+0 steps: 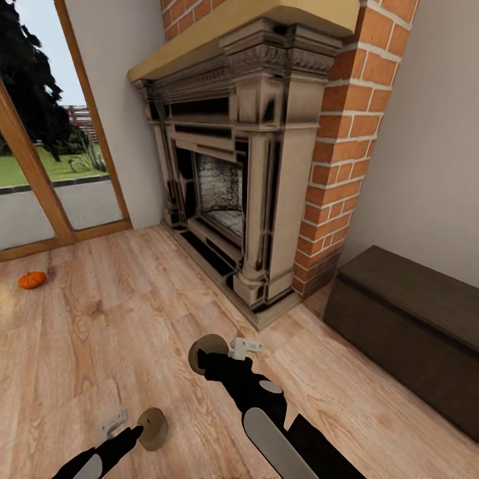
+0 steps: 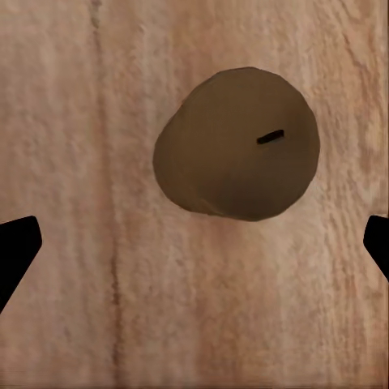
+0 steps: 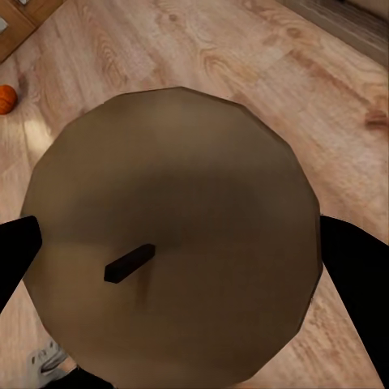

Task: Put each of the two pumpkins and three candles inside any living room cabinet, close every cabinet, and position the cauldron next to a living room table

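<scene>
A tan candle (image 1: 208, 351) hangs above the wood floor with my right gripper (image 1: 214, 362) shut on it; in the right wrist view this candle (image 3: 174, 235) sits between the two black fingers (image 3: 355, 275). Another candle (image 1: 154, 428) stands on the floor just ahead of my left gripper (image 1: 130, 436). In the left wrist view that candle (image 2: 235, 146) lies beyond the open left gripper (image 2: 194, 243), untouched. One orange pumpkin (image 1: 32, 279) rests on the floor far left, also as pumpkin (image 3: 6, 99). The dark-brown cabinet (image 1: 406, 319) stands at right along the wall, with no drawer open.
A big stone fireplace (image 1: 233, 179) with a brick chimney (image 1: 346, 133) fills the wall ahead. A glass door with a wooden frame (image 1: 40, 186) is at the left. Open wood floor (image 1: 100, 332) stretches between the pumpkin and my arms.
</scene>
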### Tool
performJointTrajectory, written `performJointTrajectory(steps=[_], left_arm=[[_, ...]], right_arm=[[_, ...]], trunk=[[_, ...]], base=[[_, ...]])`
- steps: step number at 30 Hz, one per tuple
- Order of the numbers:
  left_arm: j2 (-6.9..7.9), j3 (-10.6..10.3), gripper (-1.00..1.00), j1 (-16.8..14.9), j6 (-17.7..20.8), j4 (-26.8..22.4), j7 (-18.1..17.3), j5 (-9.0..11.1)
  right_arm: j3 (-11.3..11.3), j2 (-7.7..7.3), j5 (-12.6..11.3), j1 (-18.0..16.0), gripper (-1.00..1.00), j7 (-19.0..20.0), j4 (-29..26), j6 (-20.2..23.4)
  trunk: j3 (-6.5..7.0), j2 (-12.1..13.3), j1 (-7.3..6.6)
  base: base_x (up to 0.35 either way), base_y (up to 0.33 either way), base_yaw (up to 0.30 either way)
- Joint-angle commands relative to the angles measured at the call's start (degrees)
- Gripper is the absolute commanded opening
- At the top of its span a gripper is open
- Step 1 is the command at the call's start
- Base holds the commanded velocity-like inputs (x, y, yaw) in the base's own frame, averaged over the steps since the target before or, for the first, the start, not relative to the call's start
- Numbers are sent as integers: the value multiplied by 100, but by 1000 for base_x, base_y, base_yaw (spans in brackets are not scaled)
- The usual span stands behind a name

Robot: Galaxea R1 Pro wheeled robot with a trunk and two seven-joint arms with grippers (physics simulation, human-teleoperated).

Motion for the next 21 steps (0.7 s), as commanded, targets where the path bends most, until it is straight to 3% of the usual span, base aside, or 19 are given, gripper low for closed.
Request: performJointTrajectory(steps=[1, 14, 21], left_arm=[[-12, -58, 100, -3, 27, -6, -23, 50], [-190, -173, 100, -2, 2, -16, -96, 50], [-261, -571, 100, -2, -34, -17, -98, 46]], right_arm=[[5, 3, -24, -6, -100, -41, -6, 14], [12, 17, -24, -6, -100, -35, 13, 9], [14, 15, -24, -6, -100, -27, 16, 9]], trunk=[[-28, -4, 1], [-272, -19, 29], [-272, -19, 29]], base=[[0, 0, 0], [0, 0, 0], [3, 0, 0]])
